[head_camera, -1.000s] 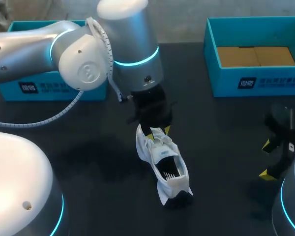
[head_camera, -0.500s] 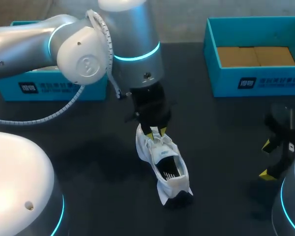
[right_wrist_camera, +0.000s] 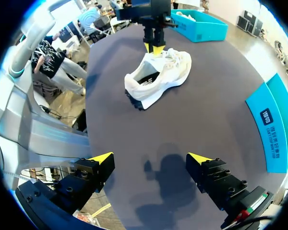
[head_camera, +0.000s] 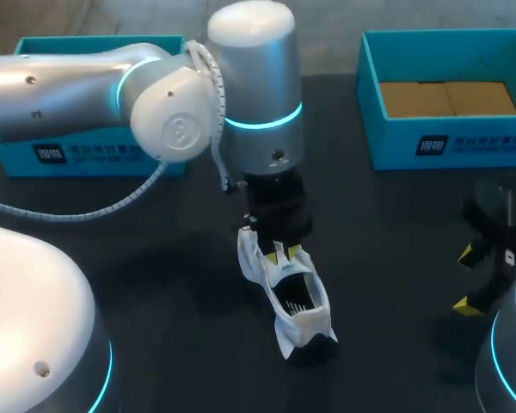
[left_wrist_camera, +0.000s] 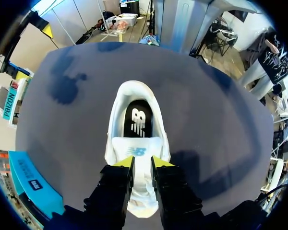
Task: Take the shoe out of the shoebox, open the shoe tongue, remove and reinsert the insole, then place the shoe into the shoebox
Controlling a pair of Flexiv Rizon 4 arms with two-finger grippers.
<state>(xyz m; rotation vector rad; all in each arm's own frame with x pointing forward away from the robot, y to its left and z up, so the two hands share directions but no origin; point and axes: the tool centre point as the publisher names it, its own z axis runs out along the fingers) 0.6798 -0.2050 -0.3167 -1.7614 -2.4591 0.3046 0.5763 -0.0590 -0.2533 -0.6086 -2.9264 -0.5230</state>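
— Shoe (head_camera: 288, 297): where does it stand?
— On its sole in the middle of the table (head_camera: 387, 258), out of the box (head_camera: 396, 142) and well apart from it, heel towards me.
— And the step?
— Opening the tongue (left_wrist_camera: 134, 151), I'd say. The left gripper (left_wrist_camera: 142, 162) is down on it, fingers narrow, and they seem to pinch its top edge from both sides.
— The right gripper (right_wrist_camera: 150, 158)?
— Fingers wide, nothing in them, hanging over bare table far to the shoe's right.
— What does the next move want?
— Probably a pull of the tongue forward, towards the toe, so the mouth gapes. The black insole (left_wrist_camera: 137, 120) lies flat inside, not yet lifted. The shoe is held only by its tongue, so a hard tug could drag or tip it.
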